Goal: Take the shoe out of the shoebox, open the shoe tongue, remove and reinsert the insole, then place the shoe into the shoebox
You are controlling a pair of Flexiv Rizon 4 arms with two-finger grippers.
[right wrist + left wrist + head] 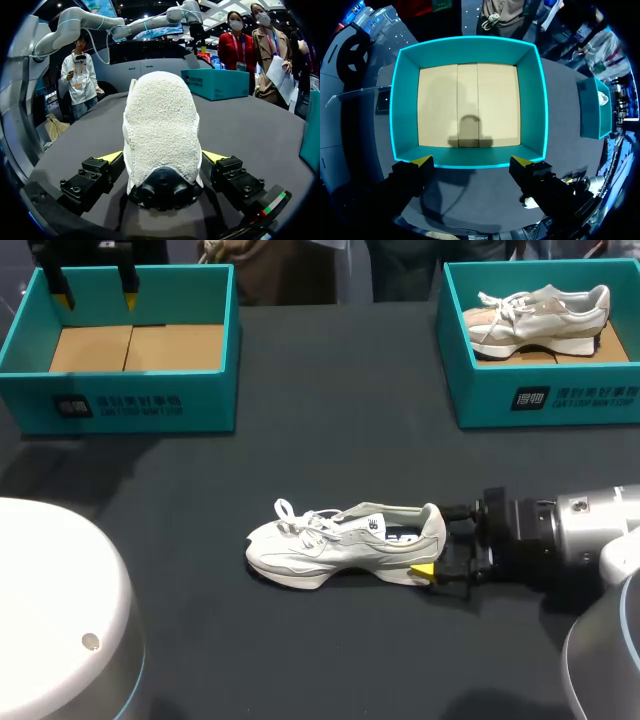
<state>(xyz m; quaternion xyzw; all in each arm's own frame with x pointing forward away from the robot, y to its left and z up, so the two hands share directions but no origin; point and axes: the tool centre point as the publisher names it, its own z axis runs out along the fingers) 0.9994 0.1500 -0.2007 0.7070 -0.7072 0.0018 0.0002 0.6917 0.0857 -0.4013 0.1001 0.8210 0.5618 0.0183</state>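
Note:
A white sneaker (pixel 340 545) lies on its sole in the middle of the black table, toe pointing left. My right gripper (pixel 440 540) is at its heel and stands open, one finger on each side of the heel. In the right wrist view the padded heel (pixel 160 125) fills the space between the yellow fingertips (pixel 112 156). My left gripper (pixel 95 295) hangs open above the empty teal shoebox (pixel 130 400) at the back left. The left wrist view looks straight down into that shoebox (pixel 470 50), with the left gripper (pixel 472 162) over its near wall.
A second teal shoebox (pixel 540 395) at the back right holds another pale sneaker (pixel 540 315). Black tabletop (pixel 330 420) lies between the two boxes and the sneaker.

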